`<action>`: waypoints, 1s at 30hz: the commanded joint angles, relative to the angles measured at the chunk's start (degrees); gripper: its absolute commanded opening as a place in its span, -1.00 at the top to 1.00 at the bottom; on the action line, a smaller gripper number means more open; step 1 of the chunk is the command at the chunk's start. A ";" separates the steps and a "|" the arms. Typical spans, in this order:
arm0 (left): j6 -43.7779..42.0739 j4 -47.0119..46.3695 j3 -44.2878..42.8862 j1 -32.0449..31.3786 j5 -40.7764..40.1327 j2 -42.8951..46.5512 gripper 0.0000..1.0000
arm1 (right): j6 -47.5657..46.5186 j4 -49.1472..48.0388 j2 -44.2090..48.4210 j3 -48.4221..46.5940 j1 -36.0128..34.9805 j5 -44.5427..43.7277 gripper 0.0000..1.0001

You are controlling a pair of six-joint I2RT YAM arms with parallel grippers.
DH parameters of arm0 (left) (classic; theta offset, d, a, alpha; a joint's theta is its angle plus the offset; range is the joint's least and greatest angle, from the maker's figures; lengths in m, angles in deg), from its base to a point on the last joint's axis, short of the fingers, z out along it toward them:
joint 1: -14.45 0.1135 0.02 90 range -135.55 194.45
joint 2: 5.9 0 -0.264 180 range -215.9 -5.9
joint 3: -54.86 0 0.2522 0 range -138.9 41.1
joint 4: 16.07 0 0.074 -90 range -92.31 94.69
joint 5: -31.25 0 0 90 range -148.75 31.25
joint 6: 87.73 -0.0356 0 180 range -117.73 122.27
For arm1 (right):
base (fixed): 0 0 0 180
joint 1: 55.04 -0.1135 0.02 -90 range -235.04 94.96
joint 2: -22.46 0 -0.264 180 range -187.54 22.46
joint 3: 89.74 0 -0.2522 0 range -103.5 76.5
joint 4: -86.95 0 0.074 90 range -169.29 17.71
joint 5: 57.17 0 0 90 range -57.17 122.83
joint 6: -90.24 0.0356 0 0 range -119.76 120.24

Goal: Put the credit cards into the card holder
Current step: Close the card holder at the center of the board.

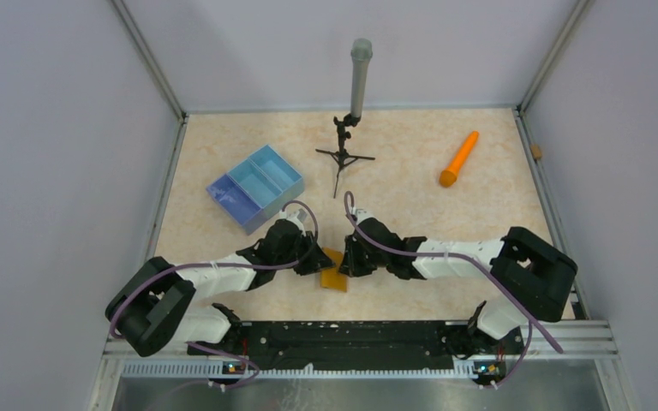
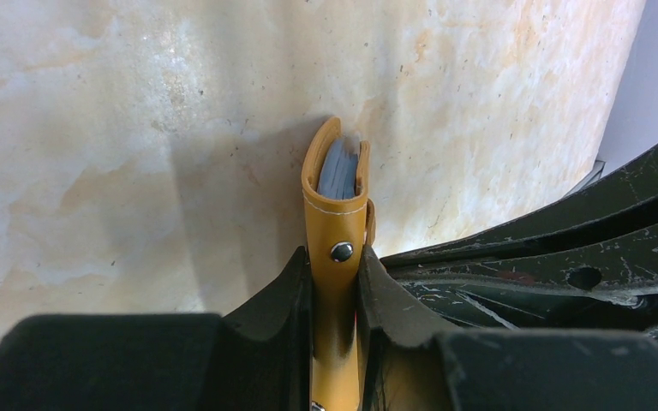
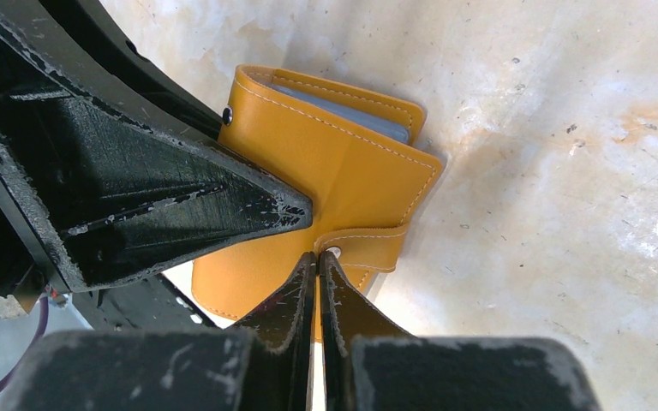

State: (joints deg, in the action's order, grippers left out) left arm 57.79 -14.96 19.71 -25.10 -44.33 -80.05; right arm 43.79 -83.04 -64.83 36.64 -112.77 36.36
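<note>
At the near edge of the table (image 1: 445,214) the two arms reach inward and meet just in front of their bases. Between them is the card holder (image 1: 335,276), a mustard-orange folding wallet, near the middle of the table's front half.

The left gripper (image 2: 335,265) is clamped on the card holder. In its wrist view the wallet stands edge-on between the two black fingers (image 2: 284,287), which press on its two outer faces just beside a metal rivet (image 2: 340,251). The fold curves round at the far end, and the wallet is slightly parted there, showing greyish-blue layers inside. Whether these are pockets or credit cards cannot be told.

The right gripper (image 3: 318,261) is clenched, its fingertips brought together on the wallet's snap tab (image 3: 368,244), which loops round from the wallet's edge to the tips. In this view the left arm's finger lies across the wallet's broad orange face, and a grey-blue edge shows along the wallet's far side. Whether the wallet touches the table cannot be told; it casts a shadow on the mottled cream surface.

Farther back on the left sits a blue divided tray (image 1: 255,187), angled to the table edges. Behind the grippers, near the back wall, stands a small black tripod (image 1: 343,156) carrying an upright grey cylinder (image 1: 360,79). To the right, well apart from both, lies an orange cone-shaped stick (image 1: 459,158).
</note>
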 commanded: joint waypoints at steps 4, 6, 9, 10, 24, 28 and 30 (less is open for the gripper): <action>-2.51 5.39 1.17 -0.74 -2.98 -0.83 1.00 | -0.40 -1.52 -3.85 -2.32 -0.02 2.23 1.00; -2.53 5.39 1.26 -0.75 -2.99 -0.81 1.00 | -0.48 -1.18 -4.58 -2.69 0.11 2.50 1.00; -2.61 5.35 1.26 -0.72 -2.82 -0.79 1.00 | -0.62 -0.99 -5.70 -3.22 0.13 2.87 1.00; -2.68 5.27 1.26 -0.77 -2.77 -0.80 1.00 | -0.59 -0.84 -5.99 -3.35 0.16 2.90 1.00; -3.14 3.62 1.20 -1.51 -1.76 -1.30 1.00 | -1.86 -0.95 -10.24 -5.55 1.32 4.11 1.00; -3.39 3.19 1.18 -1.67 -1.42 -1.43 1.00 | -2.19 -1.43 -11.76 -6.21 2.02 4.42 1.00; -3.49 3.07 1.05 -1.81 -1.20 -1.68 1.00 | -2.42 -1.44 -12.38 -6.85 2.05 4.53 1.00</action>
State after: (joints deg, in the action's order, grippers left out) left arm 56.15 -14.41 19.71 -24.97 -45.23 -79.52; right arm 42.02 -78.80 -70.33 31.33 -109.80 42.63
